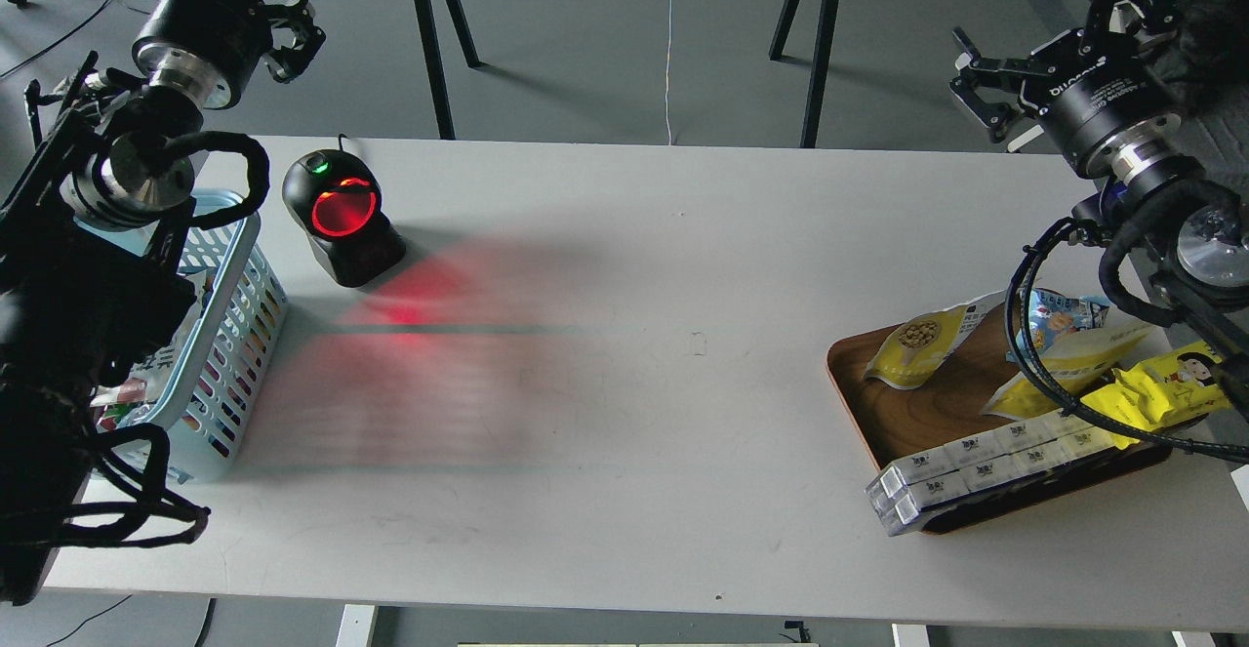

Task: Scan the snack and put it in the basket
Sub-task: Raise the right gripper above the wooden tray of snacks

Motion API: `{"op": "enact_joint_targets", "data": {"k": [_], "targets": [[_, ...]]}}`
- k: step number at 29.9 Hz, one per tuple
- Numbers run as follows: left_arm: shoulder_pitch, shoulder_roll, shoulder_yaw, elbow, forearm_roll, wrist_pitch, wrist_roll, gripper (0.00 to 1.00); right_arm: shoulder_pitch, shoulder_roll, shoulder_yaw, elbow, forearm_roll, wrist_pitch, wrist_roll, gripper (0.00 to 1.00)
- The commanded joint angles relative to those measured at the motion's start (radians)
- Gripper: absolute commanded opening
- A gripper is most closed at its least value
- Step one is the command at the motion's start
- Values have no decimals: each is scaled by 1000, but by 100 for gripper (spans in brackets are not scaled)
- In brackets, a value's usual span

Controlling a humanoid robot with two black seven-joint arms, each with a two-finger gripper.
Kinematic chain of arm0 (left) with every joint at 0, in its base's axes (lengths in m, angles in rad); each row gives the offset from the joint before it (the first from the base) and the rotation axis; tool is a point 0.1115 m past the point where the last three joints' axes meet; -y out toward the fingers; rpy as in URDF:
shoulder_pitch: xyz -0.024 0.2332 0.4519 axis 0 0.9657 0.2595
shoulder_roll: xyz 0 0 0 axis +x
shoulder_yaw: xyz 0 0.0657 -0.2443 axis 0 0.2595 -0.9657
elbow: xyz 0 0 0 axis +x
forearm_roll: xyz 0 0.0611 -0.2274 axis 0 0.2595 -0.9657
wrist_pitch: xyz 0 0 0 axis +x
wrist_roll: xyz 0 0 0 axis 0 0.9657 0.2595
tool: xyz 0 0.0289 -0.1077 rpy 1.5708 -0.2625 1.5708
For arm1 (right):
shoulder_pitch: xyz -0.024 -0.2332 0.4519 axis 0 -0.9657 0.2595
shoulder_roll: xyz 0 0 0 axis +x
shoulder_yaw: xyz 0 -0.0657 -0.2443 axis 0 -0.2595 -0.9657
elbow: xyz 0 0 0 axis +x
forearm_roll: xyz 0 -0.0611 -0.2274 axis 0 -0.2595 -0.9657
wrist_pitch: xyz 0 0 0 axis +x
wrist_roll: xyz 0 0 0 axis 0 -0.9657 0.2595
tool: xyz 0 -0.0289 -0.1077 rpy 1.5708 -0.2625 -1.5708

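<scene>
The snack (919, 346), a flat yellow-and-white pouch with a round picture of beige balls, lies at the back left of a brown wooden tray (912, 418) on the right of the table. The light blue slotted basket (229, 335) stands at the table's left edge, partly hidden by my left arm. My left gripper (293, 32) hangs beyond the table's far left corner, fingers spread, nothing in it. My right gripper (981, 86) hovers past the far right edge, well above the tray, open and empty.
A black barcode scanner (342, 213) with a glowing red window stands next to the basket and throws red light across the table. The tray also holds a blue cartoon bag (1064, 315), a bright yellow wrapper (1166, 384) and long white boxes (986, 466). Black cables hang over the tray.
</scene>
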Motion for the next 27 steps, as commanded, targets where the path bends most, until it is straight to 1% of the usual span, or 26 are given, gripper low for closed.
{"op": "enact_joint_targets", "data": {"k": [1, 6, 14, 18, 23, 27], "targets": [[0, -2, 3, -1, 1, 1, -2, 100, -1, 3, -6, 0, -3, 0, 0, 99], [-9, -6, 18, -1, 0, 4, -3, 100, -1, -2, -23, -28, -3, 0, 0, 99], [-18, -6, 20, -4, 1, -4, -2, 100, 16, -14, -54, -27, -5, 0, 0, 99], [-20, -2, 21, -4, 1, -7, 0, 100, 24, -53, -64, -20, -3, 0, -1, 99], [-20, -2, 20, -7, 1, -15, 0, 100, 112, -89, -192, -19, -3, -3, -1, 99], [-17, 1, 20, -27, 1, -15, -2, 100, 213, -148, -303, -19, -2, -11, -3, 99]]}}
